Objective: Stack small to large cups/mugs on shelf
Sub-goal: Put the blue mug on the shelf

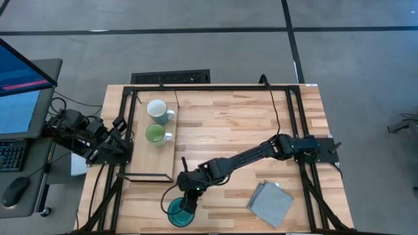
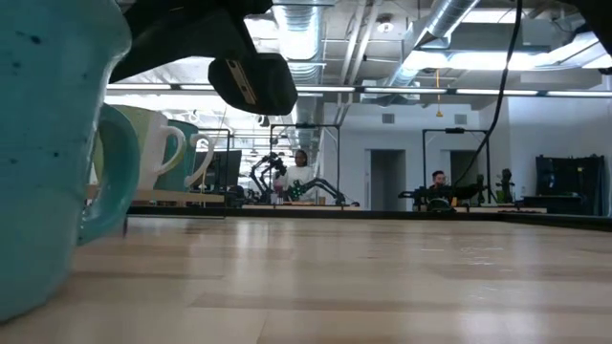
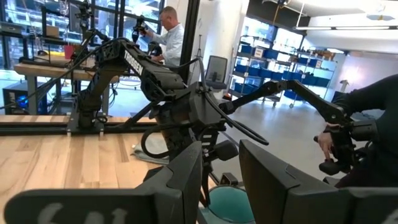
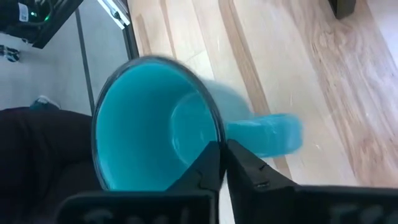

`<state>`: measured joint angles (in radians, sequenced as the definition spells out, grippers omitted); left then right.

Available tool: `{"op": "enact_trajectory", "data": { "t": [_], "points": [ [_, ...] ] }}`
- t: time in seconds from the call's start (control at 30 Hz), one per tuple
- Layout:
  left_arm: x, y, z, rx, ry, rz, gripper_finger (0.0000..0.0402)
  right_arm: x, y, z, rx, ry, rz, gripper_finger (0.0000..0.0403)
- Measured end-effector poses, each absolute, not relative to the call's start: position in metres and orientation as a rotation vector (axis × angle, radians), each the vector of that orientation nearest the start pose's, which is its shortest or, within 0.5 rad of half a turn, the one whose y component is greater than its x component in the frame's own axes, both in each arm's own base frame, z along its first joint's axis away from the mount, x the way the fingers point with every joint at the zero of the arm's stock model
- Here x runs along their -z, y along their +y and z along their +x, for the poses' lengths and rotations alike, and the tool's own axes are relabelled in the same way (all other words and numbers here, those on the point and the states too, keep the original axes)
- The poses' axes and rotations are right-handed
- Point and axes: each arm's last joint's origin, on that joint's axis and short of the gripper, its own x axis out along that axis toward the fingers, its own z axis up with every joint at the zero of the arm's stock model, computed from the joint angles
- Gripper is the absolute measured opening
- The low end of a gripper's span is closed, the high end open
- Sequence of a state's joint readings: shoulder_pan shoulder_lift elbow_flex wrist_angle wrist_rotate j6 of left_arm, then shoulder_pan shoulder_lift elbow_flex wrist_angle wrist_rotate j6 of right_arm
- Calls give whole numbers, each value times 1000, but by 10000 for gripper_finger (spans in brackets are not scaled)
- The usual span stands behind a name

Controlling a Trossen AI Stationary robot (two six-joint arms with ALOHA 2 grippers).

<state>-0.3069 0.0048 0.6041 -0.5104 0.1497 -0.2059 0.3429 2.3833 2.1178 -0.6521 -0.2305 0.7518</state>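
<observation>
The teal-blue mug stands near the table's near edge, and in the low view it fills the left side as the teal-blue mug. My right gripper reaches down onto its rim and is shut on it. The white mug and the small light-green mug stand upright on the shelf, a pale board at the table's left. My left gripper waits open at the table's left edge beside the shelf, pointing toward the teal mug. My right gripper pinches the teal mug's wall at the rim, right beside the handle. One finger is inside the mug and one is outside. The fingers come from above, pointing down. The mug sits roughly upright; whether its base is off the table I cannot tell.
A grey folded cloth lies near the table's near right corner. The black frame runs around the table's edges. Bare planks lie between the shelf and the right arm's base. People and other robot rigs show in the room beyond.
</observation>
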Motion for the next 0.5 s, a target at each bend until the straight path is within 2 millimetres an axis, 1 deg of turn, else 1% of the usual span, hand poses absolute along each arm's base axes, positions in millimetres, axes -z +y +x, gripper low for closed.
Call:
{"op": "enact_trajectory", "data": {
  "t": [0.1,0.2,0.4,0.5],
  "points": [
    [-301,-10,18,464,-42,-209,98,-203,181,490,-156,1077,626,15],
    [-301,-10,18,464,-42,-209,98,-204,181,490,-157,1074,627,11],
    [-301,-10,18,464,-42,-209,98,-210,179,492,-153,1058,607,39],
    [-301,-10,18,464,-42,-209,98,-211,179,492,-147,1053,594,44]
  ]
}}
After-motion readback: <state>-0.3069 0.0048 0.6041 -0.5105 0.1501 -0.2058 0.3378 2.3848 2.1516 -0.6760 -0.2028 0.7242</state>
